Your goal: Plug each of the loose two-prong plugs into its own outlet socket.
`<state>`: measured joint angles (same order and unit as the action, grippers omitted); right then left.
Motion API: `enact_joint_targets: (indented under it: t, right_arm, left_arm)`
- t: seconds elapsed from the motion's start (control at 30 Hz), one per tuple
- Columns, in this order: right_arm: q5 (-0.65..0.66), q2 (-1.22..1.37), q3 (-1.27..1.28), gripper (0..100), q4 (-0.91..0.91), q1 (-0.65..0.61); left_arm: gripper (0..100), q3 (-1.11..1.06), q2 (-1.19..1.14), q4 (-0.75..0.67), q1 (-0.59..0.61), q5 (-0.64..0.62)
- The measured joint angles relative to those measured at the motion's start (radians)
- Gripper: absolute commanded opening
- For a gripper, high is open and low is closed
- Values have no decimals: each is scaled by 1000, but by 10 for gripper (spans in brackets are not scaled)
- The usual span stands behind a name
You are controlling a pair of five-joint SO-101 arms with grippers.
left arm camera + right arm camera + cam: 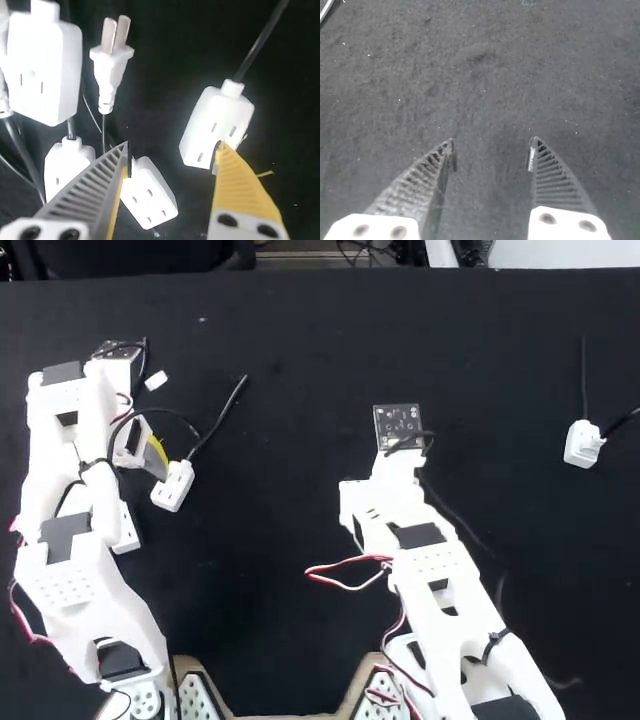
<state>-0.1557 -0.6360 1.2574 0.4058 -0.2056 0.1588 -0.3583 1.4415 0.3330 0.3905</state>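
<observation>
The big white rectangular outlet block is cut by the picture's edges. A small white socket sits partly behind the left hand. From above, the white plastic left arm covers most of that cluster. The far white cube-shaped piece is too small to tell plug from socket.

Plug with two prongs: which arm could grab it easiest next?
Probably left. The left tool, open, hangs right over the plug and outlets; the right tool hangs over black table, away from them.
</observation>
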Motion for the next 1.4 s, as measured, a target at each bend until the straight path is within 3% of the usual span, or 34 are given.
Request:
enact_joint_targets:
  t: [0.27,0.6,0.87,1.07,1.4]
  right_arm:
    - [0,0,0,223,0,0]
    - [0,0,0,223,0,0]
    - [0,0,0,223,0,0]
    - [0,0,0,223,0,-20]
    - [0,0,0,223,0,-29]
  left_arm:
    - [274,0,-34,-58,-9,0]
    - [274,31,-63,-63,94,0]
    - [274,15,-153,-51,91,0]
    - [274,15,-155,49,-20,0]
    - [274,15,-155,95,-204,-41]
